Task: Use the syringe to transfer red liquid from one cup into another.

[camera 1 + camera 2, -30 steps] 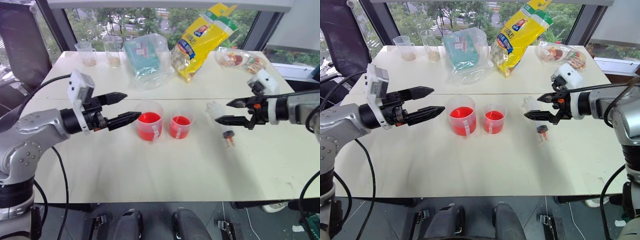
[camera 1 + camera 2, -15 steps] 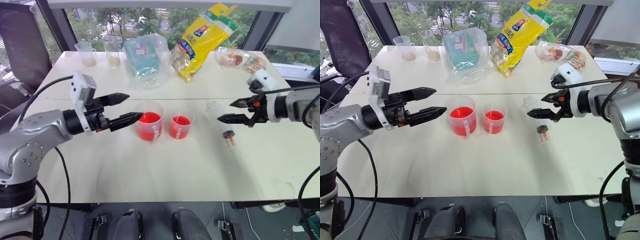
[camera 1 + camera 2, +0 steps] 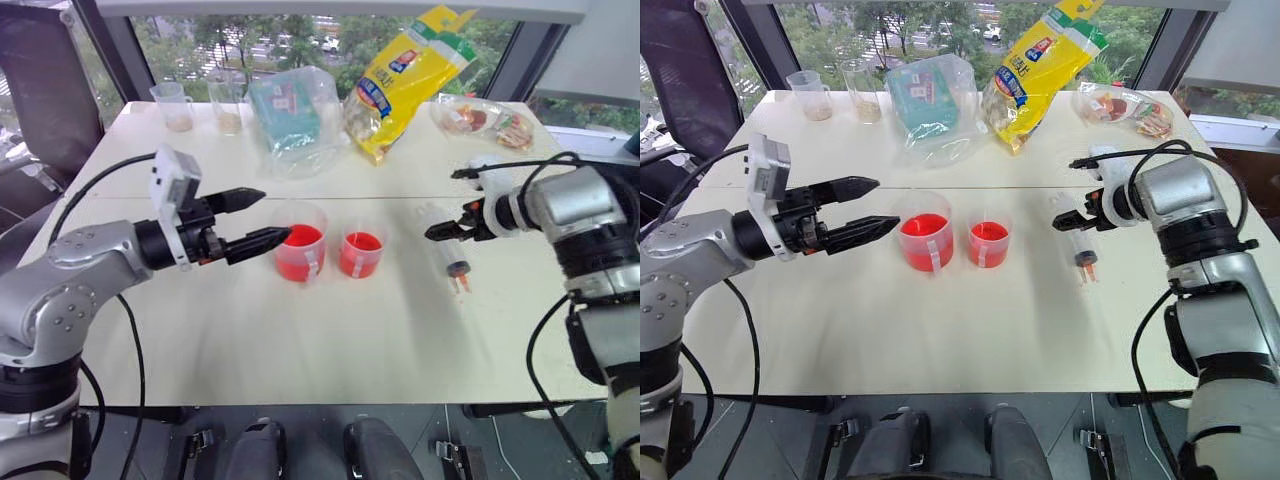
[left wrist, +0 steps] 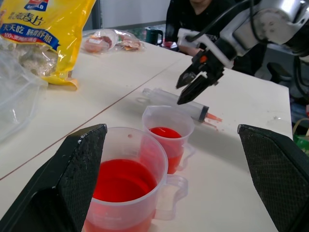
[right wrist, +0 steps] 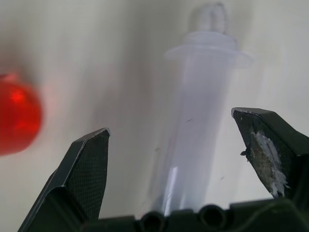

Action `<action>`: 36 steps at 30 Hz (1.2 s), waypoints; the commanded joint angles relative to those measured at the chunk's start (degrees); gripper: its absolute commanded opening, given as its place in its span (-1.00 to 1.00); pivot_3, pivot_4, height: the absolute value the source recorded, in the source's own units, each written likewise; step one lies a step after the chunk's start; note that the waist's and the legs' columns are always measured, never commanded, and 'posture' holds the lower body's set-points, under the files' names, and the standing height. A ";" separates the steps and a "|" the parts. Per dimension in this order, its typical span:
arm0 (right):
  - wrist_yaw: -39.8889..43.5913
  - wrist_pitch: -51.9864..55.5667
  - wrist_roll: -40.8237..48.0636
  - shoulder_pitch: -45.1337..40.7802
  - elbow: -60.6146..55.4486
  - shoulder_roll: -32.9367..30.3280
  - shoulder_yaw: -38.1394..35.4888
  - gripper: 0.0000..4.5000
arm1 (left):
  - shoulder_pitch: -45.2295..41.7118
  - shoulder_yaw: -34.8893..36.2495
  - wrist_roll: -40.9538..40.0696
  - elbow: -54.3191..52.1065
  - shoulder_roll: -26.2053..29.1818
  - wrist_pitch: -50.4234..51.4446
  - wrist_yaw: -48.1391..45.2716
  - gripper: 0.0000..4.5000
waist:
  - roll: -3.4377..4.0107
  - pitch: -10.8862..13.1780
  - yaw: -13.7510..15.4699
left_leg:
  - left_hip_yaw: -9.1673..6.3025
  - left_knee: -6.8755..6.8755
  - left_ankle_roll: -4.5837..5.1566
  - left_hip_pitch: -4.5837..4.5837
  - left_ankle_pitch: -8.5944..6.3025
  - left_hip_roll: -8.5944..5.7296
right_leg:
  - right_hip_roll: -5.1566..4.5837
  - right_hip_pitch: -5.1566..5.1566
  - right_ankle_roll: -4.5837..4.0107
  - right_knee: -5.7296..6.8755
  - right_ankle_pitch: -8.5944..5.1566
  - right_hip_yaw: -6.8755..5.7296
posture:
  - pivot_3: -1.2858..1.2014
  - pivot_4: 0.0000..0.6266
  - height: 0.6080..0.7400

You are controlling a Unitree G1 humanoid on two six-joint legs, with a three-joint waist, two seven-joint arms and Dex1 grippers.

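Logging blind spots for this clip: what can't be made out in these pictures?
- Syringe: right wrist view blurs it, and the right gripper's body cuts off its nozzle end.
- Whether the open jaws touch the syringe: too small in the eye views.
- Wider cup's base: cut off by the bottom edge of the left wrist view.
- Plastic-wrapped packet: crinkled wrap obscures its label.

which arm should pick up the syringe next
Right. The right pincer hangs open just above the syringe, whose barrel lies between its fingers in the right wrist view. The left pincer is open beside the wider cup, with both cups between it and the syringe.
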 commanded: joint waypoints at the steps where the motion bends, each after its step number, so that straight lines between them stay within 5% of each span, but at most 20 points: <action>1: -0.19 -4.09 -3.23 -3.74 7.59 2.54 -0.03 0.96 | -0.09 0.86 0.04 -1.79 -0.52 -1.58 0.58 1.00 | 0.00 0.00 -0.02 | 0.00 0.00 0.00 0.00 0.00 0.00 | 0.00 0.00 0.00 0.00 0.00 0.00 | 0.03 -0.52 1.00; 11: 1.32 -11.42 -9.63 -8.63 22.69 9.28 0.75 0.96 | 2.08 1.54 -0.11 -3.91 -1.08 -2.21 2.45 1.00 | 0.00 0.00 -0.10 | 0.01 -0.01 -0.01 0.00 0.00 0.01 | 0.00 -0.02 0.00 0.03 0.00 0.00 | 0.03 -0.52 1.00; 14: 1.81 -12.89 -11.17 -9.38 25.11 10.17 0.54 0.61 | 2.61 1.65 -0.11 -4.19 -1.11 -2.43 2.90 1.00 | 0.00 0.00 -0.08 | 0.01 -0.01 -0.01 0.00 0.00 0.00 | -0.01 -0.02 0.00 0.03 0.00 0.00 | 0.03 -0.52 1.00; 19: 2.62 -13.30 -13.01 -10.29 26.51 11.27 -0.03 -0.39 | 3.44 2.31 -0.06 -4.29 -0.54 -2.90 2.49 1.00 | 0.00 0.00 -0.17 | 0.01 -0.01 -0.01 0.01 0.00 0.01 | 0.00 -0.02 0.00 0.04 0.00 0.00 | 0.03 -0.52 1.00; 24: 2.01 -11.91 -13.20 -11.22 25.06 10.30 -2.07 -0.40 | 2.35 2.29 0.65 -2.90 0.48 -3.42 1.28 1.00 | 0.01 0.00 -0.11 | 0.01 -0.01 -0.02 0.01 0.01 0.00 | -0.01 -0.02 0.00 0.06 0.00 0.00 | 0.03 -0.52 1.00; 30: 1.13 -12.46 -6.22 -6.96 0.55 7.67 -13.39 -0.40 | -1.02 2.05 1.60 1.05 2.35 -3.98 -0.91 1.00 | 0.05 0.03 0.00 | 0.01 -0.01 -0.02 -0.04 0.01 0.00 | -0.01 -0.11 0.00 0.07 0.00 0.00 | 0.03 -0.52 1.00; 36: -5.14 -16.60 8.85 1.29 -30.30 20.07 -30.03 -0.40 | -7.39 2.74 1.90 8.39 5.37 -3.86 -5.00 1.00 | 0.04 0.02 -0.15 | -0.05 -0.12 -0.03 -0.02 0.01 0.05 | 0.07 -0.10 0.00 0.07 0.00 -0.04 | 0.03 -0.52 1.00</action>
